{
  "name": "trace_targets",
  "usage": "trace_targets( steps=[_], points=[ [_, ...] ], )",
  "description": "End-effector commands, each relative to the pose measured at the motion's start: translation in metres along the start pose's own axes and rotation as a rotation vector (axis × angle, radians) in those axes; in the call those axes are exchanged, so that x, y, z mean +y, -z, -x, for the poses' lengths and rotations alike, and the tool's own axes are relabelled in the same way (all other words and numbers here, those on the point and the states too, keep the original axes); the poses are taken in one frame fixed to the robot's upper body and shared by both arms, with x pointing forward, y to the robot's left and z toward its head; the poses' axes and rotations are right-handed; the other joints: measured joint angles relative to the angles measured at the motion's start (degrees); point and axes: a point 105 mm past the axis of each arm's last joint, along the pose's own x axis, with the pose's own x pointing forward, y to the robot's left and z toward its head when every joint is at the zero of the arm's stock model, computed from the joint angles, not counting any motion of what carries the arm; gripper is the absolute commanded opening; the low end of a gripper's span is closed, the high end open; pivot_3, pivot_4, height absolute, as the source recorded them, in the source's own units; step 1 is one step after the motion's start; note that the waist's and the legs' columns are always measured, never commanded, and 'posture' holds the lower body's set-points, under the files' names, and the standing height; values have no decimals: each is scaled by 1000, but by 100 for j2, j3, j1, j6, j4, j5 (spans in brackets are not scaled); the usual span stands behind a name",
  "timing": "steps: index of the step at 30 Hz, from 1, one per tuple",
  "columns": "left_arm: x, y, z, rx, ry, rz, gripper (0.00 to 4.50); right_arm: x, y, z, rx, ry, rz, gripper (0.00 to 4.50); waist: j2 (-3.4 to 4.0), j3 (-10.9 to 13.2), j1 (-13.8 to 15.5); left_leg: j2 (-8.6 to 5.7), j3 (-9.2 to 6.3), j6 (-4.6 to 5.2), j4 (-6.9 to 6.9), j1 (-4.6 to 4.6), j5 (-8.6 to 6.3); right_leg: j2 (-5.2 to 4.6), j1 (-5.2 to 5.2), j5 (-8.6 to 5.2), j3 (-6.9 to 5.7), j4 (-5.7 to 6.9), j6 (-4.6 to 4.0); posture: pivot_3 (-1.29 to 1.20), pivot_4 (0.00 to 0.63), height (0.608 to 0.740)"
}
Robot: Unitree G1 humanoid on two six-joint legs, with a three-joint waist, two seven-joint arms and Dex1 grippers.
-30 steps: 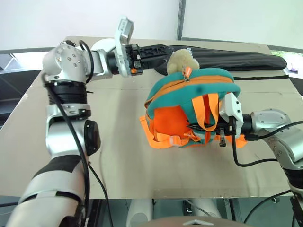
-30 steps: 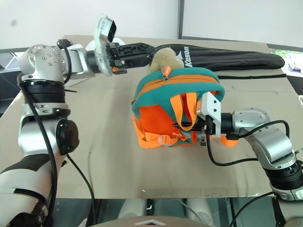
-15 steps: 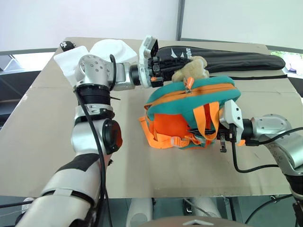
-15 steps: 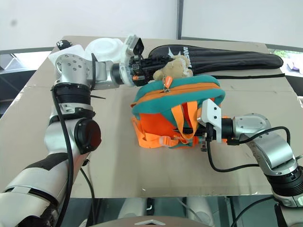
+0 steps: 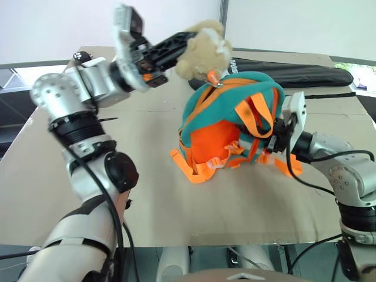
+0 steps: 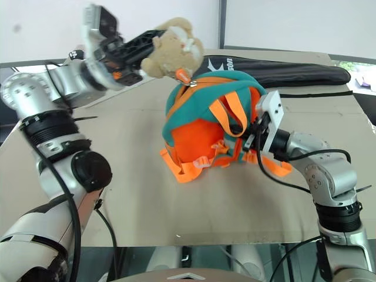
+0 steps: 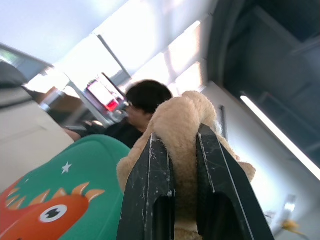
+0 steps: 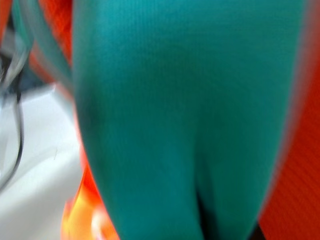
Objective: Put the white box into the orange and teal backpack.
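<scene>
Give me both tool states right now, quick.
Left tool: shut on the plush charm.
Right tool: shut at the backpack straps; hold unclear.

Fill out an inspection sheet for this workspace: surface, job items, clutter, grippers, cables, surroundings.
Surface: brown cardboard-covered table, mostly bare in front.
Job's things: orange and teal backpack propped upright mid-table, zip closed along its visible top; white box at the far left, mostly hidden behind the left arm.
Clutter: black racket cover lying along the far edge.
Grippers: left gripper shut on the beige plush charm, raised above the backpack; right gripper shut, at the backpack's straps, grasp hidden.
Cables: black cable looping along the right arm.
Surroundings: person beyond the table, white wall behind.
</scene>
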Motion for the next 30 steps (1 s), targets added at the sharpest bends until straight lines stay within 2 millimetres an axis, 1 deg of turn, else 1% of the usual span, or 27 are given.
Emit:
trace_targets(
  steps=[1,4,6,10,12,15,16,19,20,22,23,24,25,27,30],
  points=[
    [-21,-9,30,-132,-54,-191,12,-23,-27,13,-148,155,-84,0,0,0,12,0,-2,0,-1,-1,0,-1,0,0,-4,0,0,0,150,740],
    [-11,-3,53,-227,-174,-224,12,-43,-39,18,-266,285,-184,0,1,-1,32,-2,3,-1,-3,1,0,-8,2,0,-3,2,-1,0,150,740],
    [-7,1,67,-290,-229,-224,12,-54,-44,21,-308,358,-220,0,1,-1,25,-3,5,-1,-2,2,0,-11,1,1,-2,2,-1,0,150,740],
    [-2,30,86,-269,-329,-215,12,-74,-53,20,-362,507,-262,0,2,-4,13,-5,8,1,1,6,-1,-13,1,2,0,10,-2,0,150,740],
    [-1,37,92,-287,-355,-201,12,-82,-58,22,-391,572,-282,0,0,-5,25,-5,7,1,1,7,-1,-13,1,1,0,16,-3,0,150,740],
    [8,42,112,-355,-450,-180,12,-102,-72,32,-475,717,-325,0,0,-5,28,-8,4,2,3,9,-1,-14,1,1,-3,26,-4,0,150,740],
    [7,40,115,-380,-456,-180,12,-106,-74,35,-487,747,-334,0,-1,-6,26,-9,5,2,5,10,-1,-14,2,1,-2,27,-5,0,150,740],
    [-6,19,115,-501,-396,-181,12,-114,-74,40,-448,827,-274,0,-5,-8,74,-11,-5,2,11,4,-1,-13,3,0,-10,27,-6,0,150,740],
    [-11,8,116,-547,-371,-178,12,-115,-75,41,-428,850,-235,0,-5,-8,76,-11,-5,2,12,2,-1,-13,3,0,-11,24,-6,0,150,740],
    [-24,-7,112,-602,-306,-168,12,-110,-76,35,-357,838,-109,0,-5,-8,78,-13,-4,3,11,0,-1,-14,2,1,-9,20,-5,0,150,740],
    [-28,-11,110,-614,-284,-159,12,-107,-75,32,-332,824,-65,0,-3,-7,76,-13,-4,3,10,-1,-1,-14,3,1,-9,17,-5,0,150,740],
    [-33,-15,105,-627,-253,-160,12,-102,-74,27,-296,801,-9,0,-3,-7,74,-13,-3,3,9,-3,-1,-14,2,1,-8,15,-5,0,150,740],
    [-38,-21,96,-634,-219,-167,12,-94,-74,18,-254,759,68,0,-3,-7,69,-13,-2,3,7,-3,-2,-14,2,1,-8,8,-4,0,150,740],
    [-53,-25,64,-582,-139,-203,12,-61,-69,-10,-183,572,204,0,-7,-3,88,-12,-4,3,3,-9,-1,-12,1,1,-12,1,-3,0,150,740],
    [-61,-25,35,-532,-86,-226,12,-23,-58,-33,-121,359,289,0,-7,-2,77,-12,-6,3,1,-13,-1,-8,1,1,-13,-12,-3,0,150,740]
  ],
)
